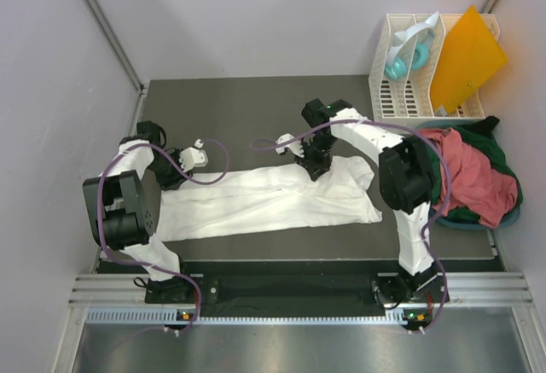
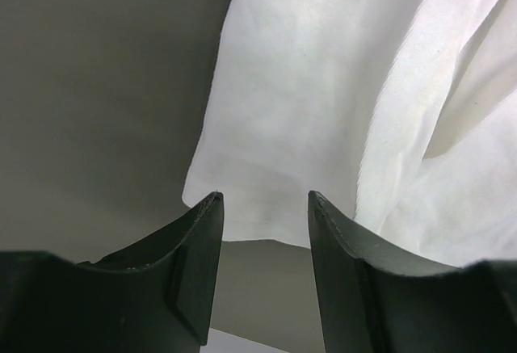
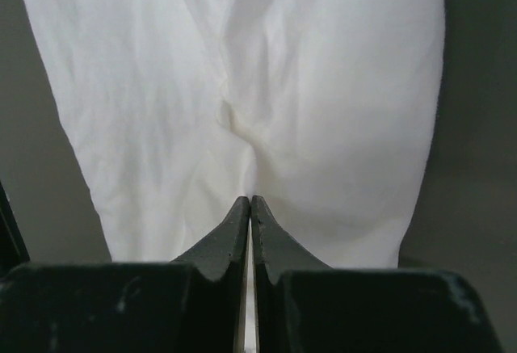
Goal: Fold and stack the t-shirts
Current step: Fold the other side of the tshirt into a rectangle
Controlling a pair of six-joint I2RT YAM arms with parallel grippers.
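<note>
White cloth is lying in a long band across the middle of the table point(image 1: 256, 104): the white t-shirt point(image 1: 264, 198), seemingly folded lengthwise, softly creased, not yet folded short. At its left end the left gripper point(image 2: 263, 198) is hovering, jaws half apart and holding nothing. Further back, the right gripper point(image 3: 250, 201) is over a puckered fold, jaws tight together. By the right edge, the salmon-red shirt point(image 1: 469, 172) and dark green shirt point(image 1: 488, 127) are waiting crumpled, unfolded. Nothing is stacked.
</note>
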